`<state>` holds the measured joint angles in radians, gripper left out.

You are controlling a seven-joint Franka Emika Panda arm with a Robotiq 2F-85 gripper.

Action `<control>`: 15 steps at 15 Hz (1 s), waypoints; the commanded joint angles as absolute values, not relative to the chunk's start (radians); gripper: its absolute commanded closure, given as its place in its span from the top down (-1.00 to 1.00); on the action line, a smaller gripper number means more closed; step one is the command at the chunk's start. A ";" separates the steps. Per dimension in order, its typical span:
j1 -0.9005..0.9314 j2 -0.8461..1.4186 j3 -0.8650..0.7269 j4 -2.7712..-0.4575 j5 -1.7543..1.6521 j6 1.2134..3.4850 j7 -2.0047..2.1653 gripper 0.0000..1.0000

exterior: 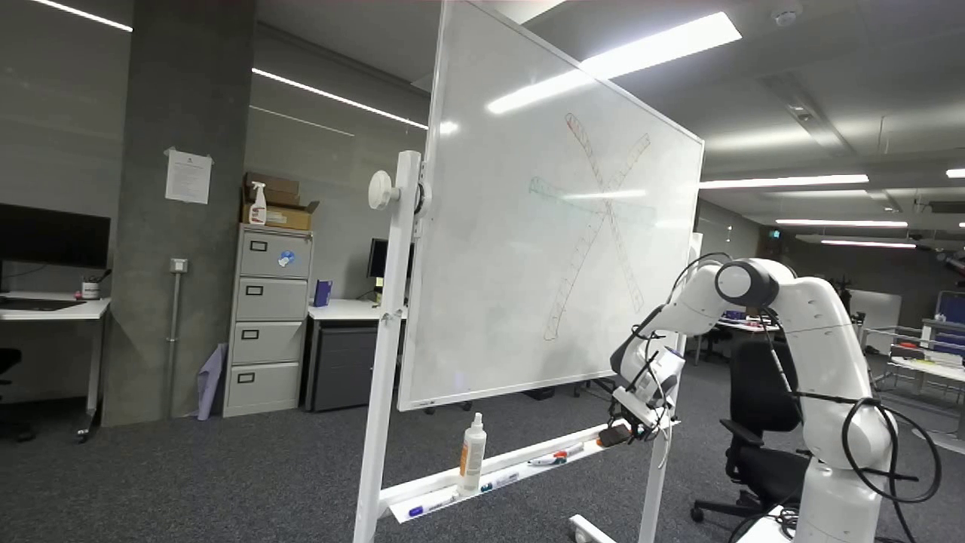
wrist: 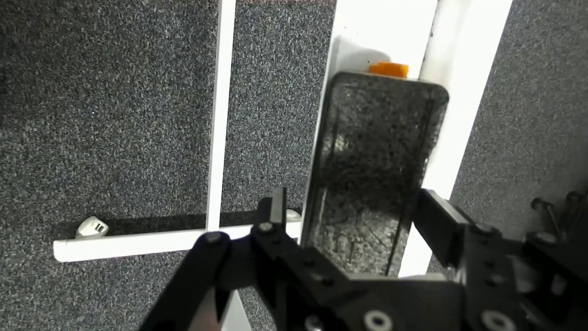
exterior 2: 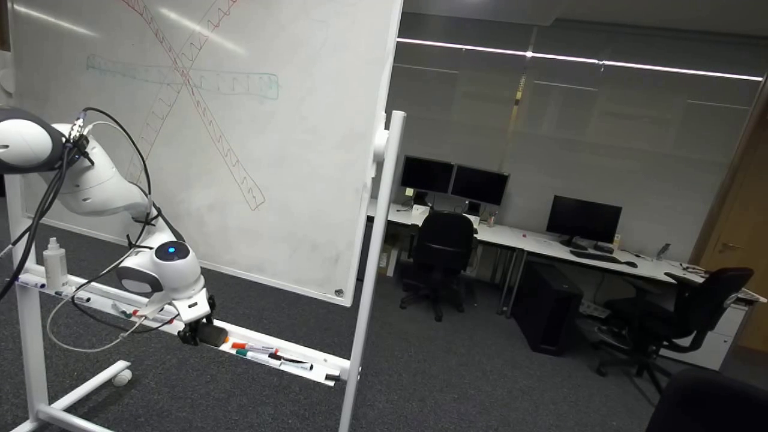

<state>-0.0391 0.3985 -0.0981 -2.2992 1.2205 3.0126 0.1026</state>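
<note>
Wrist view: right of centre, a dark eraser lies lengthwise on the narrow white tray, presumably to fit, with the fingers apart astride the eraser's width, a gap showing at the left, though contact at the right is hard to judge. Below centre in an exterior view, a white bottle stands upright on the tray; lower left in an exterior view, markers lie along it, probably so they cannot roll off.
</note>
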 commanded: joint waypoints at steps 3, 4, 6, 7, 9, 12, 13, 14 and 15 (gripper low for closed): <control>-0.040 0.407 -0.100 -2.286 1.222 3.038 0.089 0.51; -0.039 0.406 -0.101 -2.286 1.221 3.037 0.091 0.22; -0.038 0.404 -0.102 -2.284 1.218 3.036 0.095 -0.13; -0.038 0.402 -0.103 -2.280 1.217 3.035 0.095 -0.32; -0.035 0.395 -0.107 -2.286 1.209 3.029 0.102 -0.40; -0.020 0.378 -0.129 -2.315 1.156 3.013 0.139 -0.40; -0.017 0.368 -0.135 -2.326 1.139 3.007 0.148 -0.40; -0.033 0.351 -0.125 -2.343 1.094 3.003 0.176 -0.40; -0.037 0.326 -0.125 -2.358 1.075 2.996 0.181 -0.40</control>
<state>-0.0370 0.4014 -0.1100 -2.2888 1.1521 3.0127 0.1342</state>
